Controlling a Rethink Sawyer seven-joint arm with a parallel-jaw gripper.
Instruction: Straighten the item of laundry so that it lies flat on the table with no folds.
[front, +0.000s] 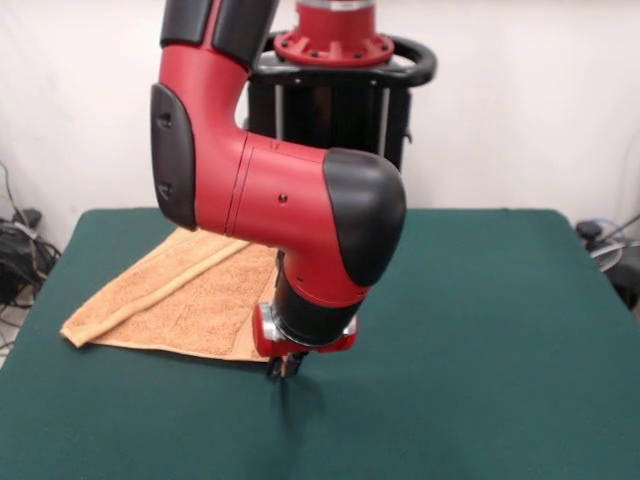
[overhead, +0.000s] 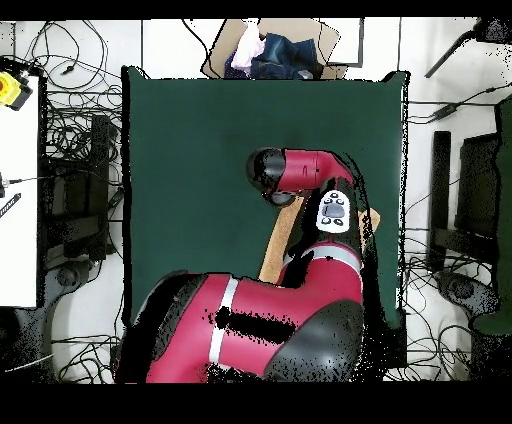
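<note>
- Towel (front: 185, 295) — peach terry cloth, folded over on itself into a rough triangle. A long diagonal fold ridge runs from its 8 o'clock corner up toward 1 o'clock in the front view. It lies on the table's half toward 9 o'clock there, partly hidden behind the arm.
- Table (front: 480, 340) — dark green felt top, far larger than the towel.
- Arm (front: 280, 190) — 1 red and black arm, bent down over the towel's edge at 3 o'clock in the front view. In the overhead view it covers nearly all of the cloth; only a peach strip (overhead: 278, 240) shows beside it.
- Gripper (front: 282, 366) — tips low, at or just above the felt, just beside the towel's pointed corner at 5 o'clock. It is set closed, but I cannot tell whether any cloth is caught in it.
- Step in hand, as judged — working at that corner, either to take it or to let it go; the towel is not yet flat.
- Next move calls for — drawing the folded layer outward, away from the diagonal ridge, with the corner kept low.
</note>
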